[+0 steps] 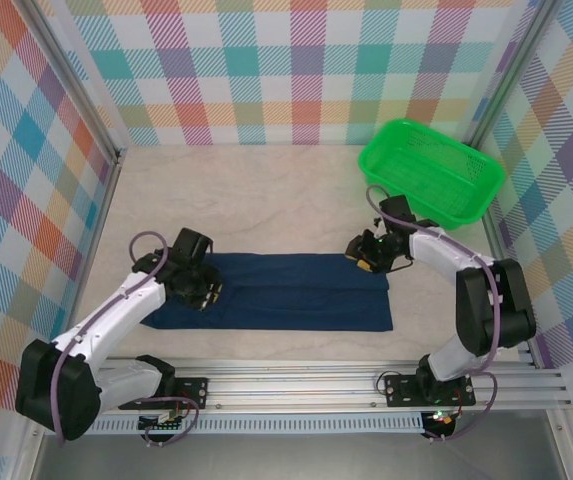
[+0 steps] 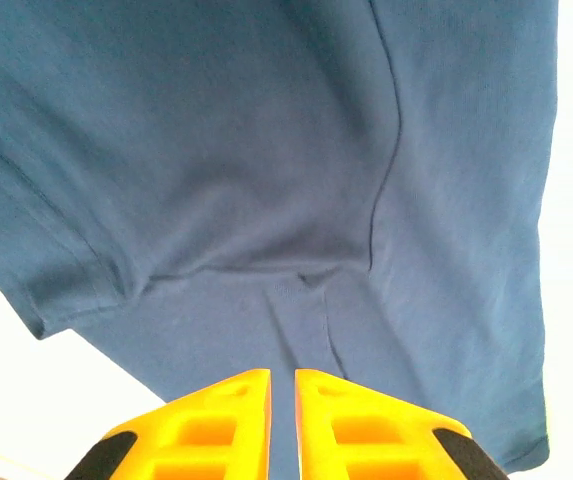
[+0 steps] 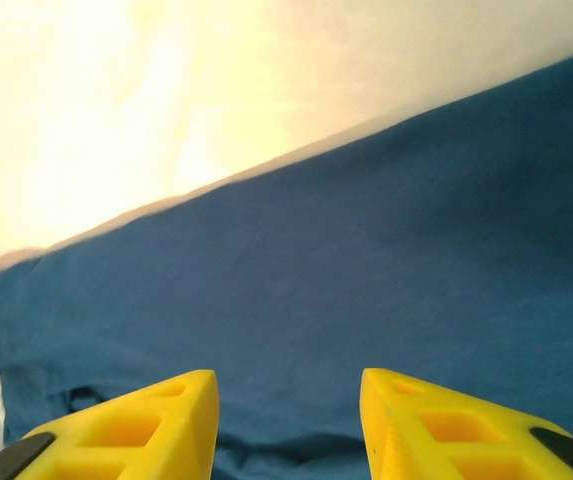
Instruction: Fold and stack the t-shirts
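Observation:
One dark navy t-shirt (image 1: pixel 286 292) lies on the table folded into a long flat strip running left to right. My left gripper (image 1: pixel 204 292) moves above its left part. In the left wrist view the yellow fingers (image 2: pixel 216 410) stand almost together, a narrow slit of blue cloth (image 2: pixel 266 150) between them, and creases run toward the left gripper (image 2: pixel 283 385), slightly open above the fabric. My right gripper (image 1: pixel 366 258) moves above the strip's far right corner. There its fingers (image 3: pixel 166 420) stand well apart over smooth cloth (image 3: pixel 366 280), so the right gripper (image 3: pixel 288 385) is open and holds nothing.
A bright green mesh basket (image 1: pixel 431 170) stands at the back right, close behind the right arm. Checked walls close in the table on three sides. The aluminium rail (image 1: pixel 316 385) carrying both arm bases runs along the near edge.

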### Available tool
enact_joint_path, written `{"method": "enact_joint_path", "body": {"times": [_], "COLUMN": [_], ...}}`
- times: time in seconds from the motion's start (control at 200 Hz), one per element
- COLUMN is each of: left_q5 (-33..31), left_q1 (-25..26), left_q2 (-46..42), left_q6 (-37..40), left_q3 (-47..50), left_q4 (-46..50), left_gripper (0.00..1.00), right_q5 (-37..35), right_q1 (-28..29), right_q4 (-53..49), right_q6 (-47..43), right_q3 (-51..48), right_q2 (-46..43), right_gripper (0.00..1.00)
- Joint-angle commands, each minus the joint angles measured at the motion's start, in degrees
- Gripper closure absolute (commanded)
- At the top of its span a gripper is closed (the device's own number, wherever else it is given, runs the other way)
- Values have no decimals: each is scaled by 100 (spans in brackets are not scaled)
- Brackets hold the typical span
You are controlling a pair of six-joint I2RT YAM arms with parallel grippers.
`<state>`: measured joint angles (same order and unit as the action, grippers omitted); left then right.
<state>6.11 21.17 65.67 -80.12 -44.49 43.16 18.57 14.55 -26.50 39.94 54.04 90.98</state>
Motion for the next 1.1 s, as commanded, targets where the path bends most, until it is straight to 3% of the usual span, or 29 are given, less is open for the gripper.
{"method": "enact_joint_path", "body": {"times": [0.0, 0.26, 0.48, 0.67, 0.825, 0.995, 1.095], "left_q5": [-123, -165, -309, -103, 98, 902, 1228], "left_q1": [-300, -406, -841, -960, -895, -788, -653], "left_q2": [324, 1576, 3072, 5061, 6795, 8335, 9129], "left_q6": [64, 93, 976, 2130, 2760, 2711, 2583], "left_q3": [45, 154, -871, -3330, -6298, -8771, -10031], "left_q4": [243, -396, -554, -148, 535, 327, 236], "left_gripper": [86, 87, 88, 90, 89, 87, 86], "right_q5": [-23, -525, -822, -664, -601, -540, -489], "right_q1": [-13, -15, -5, 353, 1080, 2019, 2474], "right_q4": [-596, -1167, -1384, -1275, -919, 38, 550], "right_q6": [-382, -418, 105, 842, 2022, 4231, 5129], "right_q3": [228, 462, 146, -374, -804, -1344, -1216], "right_q2": [388, 1143, 975, 578, 273, 16, 340], "right_gripper": [58, 60, 60, 60, 59, 59, 59]}}
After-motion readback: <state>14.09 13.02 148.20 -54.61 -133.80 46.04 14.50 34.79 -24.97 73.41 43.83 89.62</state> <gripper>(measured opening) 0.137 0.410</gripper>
